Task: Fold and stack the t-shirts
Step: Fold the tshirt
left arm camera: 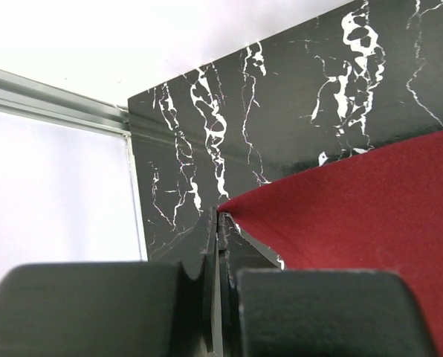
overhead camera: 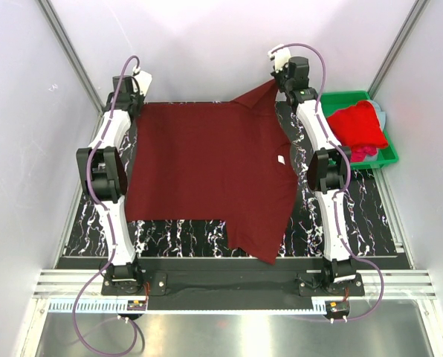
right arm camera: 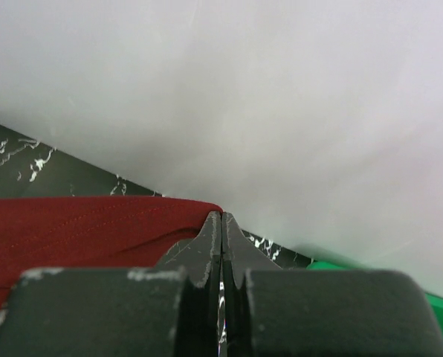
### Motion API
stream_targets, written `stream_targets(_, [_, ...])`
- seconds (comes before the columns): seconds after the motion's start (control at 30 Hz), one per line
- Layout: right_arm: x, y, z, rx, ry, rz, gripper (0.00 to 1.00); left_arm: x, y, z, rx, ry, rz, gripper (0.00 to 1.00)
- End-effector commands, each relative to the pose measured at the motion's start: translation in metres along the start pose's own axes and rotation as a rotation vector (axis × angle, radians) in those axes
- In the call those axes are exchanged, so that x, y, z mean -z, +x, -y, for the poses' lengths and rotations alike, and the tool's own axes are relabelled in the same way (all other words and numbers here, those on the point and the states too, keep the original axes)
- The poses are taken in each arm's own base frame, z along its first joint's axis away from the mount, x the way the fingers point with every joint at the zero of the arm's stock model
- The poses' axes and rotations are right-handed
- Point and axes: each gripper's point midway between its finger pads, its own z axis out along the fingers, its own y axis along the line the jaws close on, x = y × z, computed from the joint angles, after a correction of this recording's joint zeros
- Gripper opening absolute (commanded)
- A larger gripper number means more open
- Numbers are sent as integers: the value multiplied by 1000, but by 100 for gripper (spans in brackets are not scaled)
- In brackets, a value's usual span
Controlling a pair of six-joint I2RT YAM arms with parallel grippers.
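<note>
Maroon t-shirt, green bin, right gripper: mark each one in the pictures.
maroon t-shirt (overhead camera: 207,167): top view, middle of the spread cloth.
green bin (overhead camera: 340,99): top view, its far wall.
right gripper (right arm camera: 221,217): right wrist view, closed fingertips pinching the shirt's edge.

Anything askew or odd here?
The maroon t-shirt lies skewed: its near right part trails past the rest of the hem toward the table's front edge, and the right gripper pinches its far right corner into a peak.
</note>
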Motion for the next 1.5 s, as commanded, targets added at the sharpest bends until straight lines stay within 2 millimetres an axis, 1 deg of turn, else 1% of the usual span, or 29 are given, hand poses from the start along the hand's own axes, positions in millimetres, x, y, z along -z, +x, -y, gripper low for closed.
stream_targets(0.0, [10,-54,30,-29,79,159,0,17,-25,-38,30,-123,79,0])
stream_targets(0.07, [10,-54,29,-37,79,162,0,19,-25,-44,39,-138,83,0])
stream_targets(0.17, [9,-49,25,-47,67,141,0,18,-18,-44,35,-140,73,0])
stream_targets(0.2, [10,-42,18,-46,50,111,0,20,-19,-44,32,-142,73,0])
stream_targets(0.27, [13,-36,17,-54,40,84,0,22,-16,-43,25,-136,65,0])
stream_targets(0.33, [25,-33,15,-62,24,46,0,30,-15,-43,22,-132,69,0])
stream_targets(0.37, [28,-34,10,-62,-9,41,0,32,-13,-42,19,-128,66,0])
stream_targets(0.4, [40,-43,13,-63,-13,40,0,38,-11,-41,18,-122,62,0])
stream_targets(0.43, [42,-33,8,-64,-31,9,0,41,-11,-39,18,-113,64,0])
stream_targets(0.47, [54,-43,8,-60,-45,16,0,43,-5,-35,13,-100,54,0])
stream_targets(0.5, [57,-30,2,-62,-66,-20,0,52,-11,-35,15,-92,70,0])
stream_targets(0.57, [68,-29,-1,-63,-86,-32,0,57,-4,-29,15,-65,58,0])
stream_targets(0.6, [80,-38,2,-64,-90,-25,0,64,-4,-27,14,-51,53,0])
stream_targets(0.63, [83,-25,-5,-68,-110,-60,0,67,-2,-22,15,-31,50,0])
stream_targets(0.67, [88,-22,-10,-68,-128,-69,0,68,6,-17,16,-15,33,0])
stream_targets(0.7, [99,-29,-8,-68,-128,-61,0,76,6,-16,16,-9,35,0])
stream_targets(0.73, [103,-15,-15,-71,-145,-95,0,78,8,-13,17,3,33,0])
stream_targets(0.83, [122,-8,-25,-73,-182,-122,0,89,15,-6,24,26,19,0])
stream_targets(0.87, [131,-14,-24,-73,-186,-112,0,91,20,-3,25,36,8,0])
stream_targets(0.9, [134,-6,-31,-73,-202,-133,0,97,20,-2,28,47,4,0])
stream_targets(0.97, [145,-10,-32,-76,-213,-131,0,101,29,2,21,58,-19,0])
stream_targets(1.03, [151,-3,-38,-80,-227,-149,0,107,30,8,12,90,-19,0])
stream_targets(1.17, [168,-10,-40,-91,-239,-142,0,112,37,13,-1,109,-43,0])
stream_targets(1.23, [174,-5,-46,-96,-251,-159,0,114,40,13,3,111,-50,0])
stream_targets(1.27, [180,-9,-46,-93,-255,-151,0,115,41,14,6,114,-53,0])
stream_targets(1.3, [183,-3,-49,-95,-262,-166,0,115,43,16,9,119,-62,0])
stream_targets(1.37, [191,-8,-48,-97,-259,-160,0,117,44,16,18,123,-68,0])
stream_targets(1.4, [193,-3,-50,-99,-263,-172,0,118,47,18,22,130,-83,0])
stream_targets(1.47, [201,-7,-47,-103,-256,-163,0,120,51,20,35,139,-105,0])
